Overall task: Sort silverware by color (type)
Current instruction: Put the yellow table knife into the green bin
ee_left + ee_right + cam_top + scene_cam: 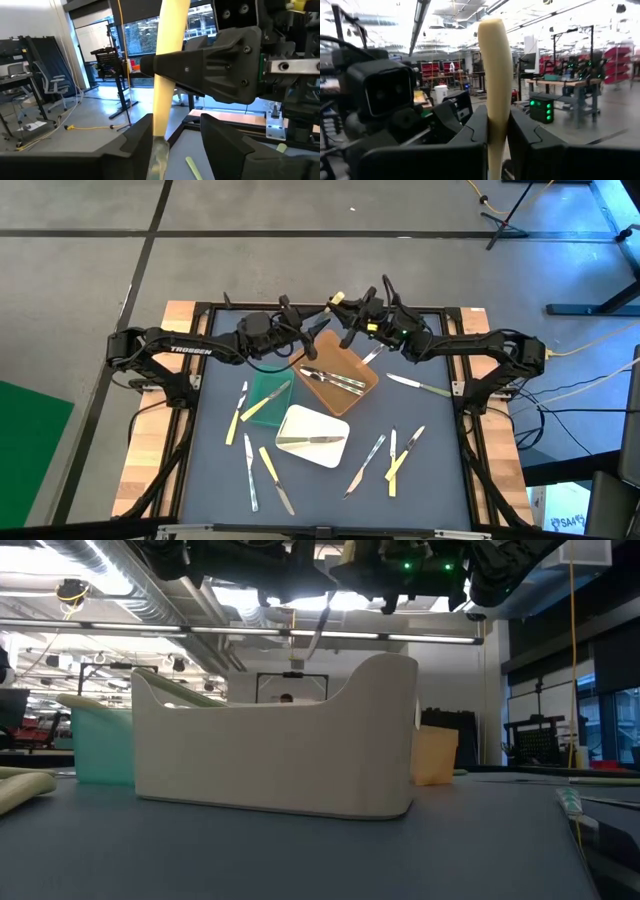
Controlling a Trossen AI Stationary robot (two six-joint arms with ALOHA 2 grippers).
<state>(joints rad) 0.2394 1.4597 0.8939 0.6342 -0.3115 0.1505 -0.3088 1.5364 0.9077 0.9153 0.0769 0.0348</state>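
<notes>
My right gripper [347,316] is shut on a pale yellow-handled piece of silverware [495,75], high over the brown tray [345,392] at the table's far middle. My left gripper [175,137] faces it from the left and is open. Its two fingers stand on either side of the piece's metal end [160,155]; whether one finger touches it, I cannot tell. In the low view the metal end [320,625] hangs down below the grippers. A green tray [262,385] and a white tray [300,423] lie nearer, each with silverware in it. My right gripper pinches the yellow handle [496,107] between its two fingers, which lie across it. The handle's rounded free end [492,30] sticks out past the fingers. The left wrist view shows the fingers [210,65] clamped around the handle's middle. The piece is lifted clear and hangs metal end down.
Loose silverware lies on the dark mat: a yellow-handled piece [237,415] at the left, two [250,470] [275,475] at the near left, several [392,460] at the near right, and one [420,387] at the right. The brown tray holds silvery pieces [335,380].
</notes>
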